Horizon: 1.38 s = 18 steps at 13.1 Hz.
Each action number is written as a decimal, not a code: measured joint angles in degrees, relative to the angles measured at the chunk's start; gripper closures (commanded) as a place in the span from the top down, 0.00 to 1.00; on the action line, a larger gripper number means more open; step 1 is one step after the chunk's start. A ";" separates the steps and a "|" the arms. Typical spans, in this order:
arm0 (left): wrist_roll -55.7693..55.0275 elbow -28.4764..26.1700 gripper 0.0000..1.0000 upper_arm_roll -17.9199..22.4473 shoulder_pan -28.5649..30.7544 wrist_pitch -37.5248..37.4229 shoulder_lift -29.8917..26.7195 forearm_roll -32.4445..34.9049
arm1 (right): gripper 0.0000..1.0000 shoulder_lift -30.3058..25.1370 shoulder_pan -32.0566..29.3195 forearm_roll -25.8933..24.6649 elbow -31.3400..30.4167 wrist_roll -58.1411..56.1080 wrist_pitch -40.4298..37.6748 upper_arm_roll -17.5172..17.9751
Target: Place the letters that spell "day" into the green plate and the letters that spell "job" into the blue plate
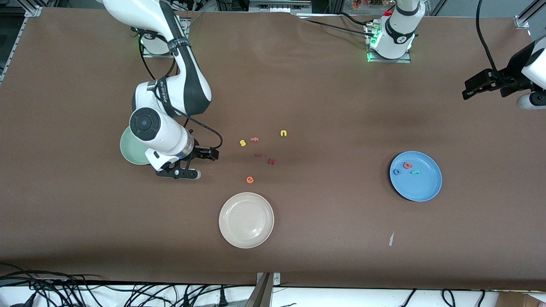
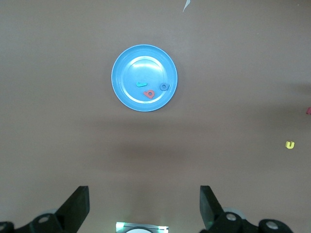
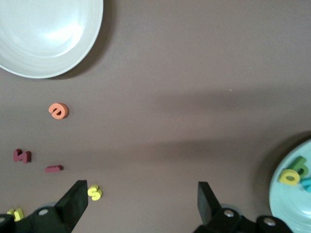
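The blue plate (image 1: 420, 189) (image 2: 131, 73) lies toward the left arm's end of the table. It holds the teal "j" (image 1: 415, 172) (image 2: 142, 84), the blue "o" (image 1: 396, 172) (image 2: 164, 86) and the salmon-red "b" (image 1: 408, 165) (image 2: 149, 93). The green plate (image 1: 129, 150) (image 3: 291, 206) is partly hidden under the right arm. In it lie the green "d", the yellow "a" and the teal "y" (image 3: 307, 184). My right gripper (image 1: 199, 164) (image 3: 141, 190) hangs open and empty over bare table beside the green plate. My left gripper (image 1: 482, 85) (image 2: 143, 194) waits open and empty, high over its end of the table.
A cream-white plate (image 1: 246, 232) (image 3: 29, 58) lies nearest the front camera. Loose letters lie mid-table: yellow "s" (image 1: 242, 143) (image 3: 95, 193), yellow "n" (image 1: 283, 133) (image 2: 290, 144), orange "e" (image 1: 250, 180) (image 3: 58, 110), a salmon letter (image 1: 255, 139) and two dark red letters (image 1: 271, 161) (image 3: 22, 156).
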 measured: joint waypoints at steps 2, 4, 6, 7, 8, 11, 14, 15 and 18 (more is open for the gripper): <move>0.00 0.00 1.00 0.02 0.00 -0.05 0.00 0.00 | 1.00 -0.01 -1.43 -0.45 1.71 -0.67 -4.46 -0.37; 0.00 0.00 1.00 0.03 0.00 -0.30 0.00 0.00 | 1.00 -0.08 -3.02 -1.37 3.10 -4.39 -9.21 -1.41; 0.00 0.00 1.00 0.03 0.00 -0.56 0.00 0.00 | 1.00 -0.81 -5.39 -2.36 3.39 -8.37 -11.96 -2.05; 0.00 0.00 1.00 0.03 0.00 -0.62 0.00 0.00 | 1.00 -1.26 -7.24 -3.13 3.36 -9.66 -12.84 -1.52; 0.00 0.00 1.00 0.04 0.00 -0.66 0.01 0.00 | 1.00 -2.04 -9.71 -5.50 3.05 -9.94 -13.33 0.43; 0.00 0.00 1.00 0.05 0.02 -0.75 0.02 0.00 | 1.00 -7.54 -18.32 -13.97 -1.21 -9.85 -13.58 8.29; 0.00 0.03 1.00 -0.03 -0.02 -0.91 0.04 0.00 | 1.00 -17.61 -27.00 -17.94 -6.72 -11.07 -16.77 14.70; 0.00 0.03 1.00 -0.06 -0.02 -1.11 0.04 0.00 | 1.00 -20.72 -28.14 -18.26 -7.08 -11.34 -20.16 15.45; 0.00 0.04 1.00 -0.05 -0.01 -1.32 0.04 0.00 | 1.00 -26.56 -28.44 -18.60 -4.36 -11.43 -30.46 15.70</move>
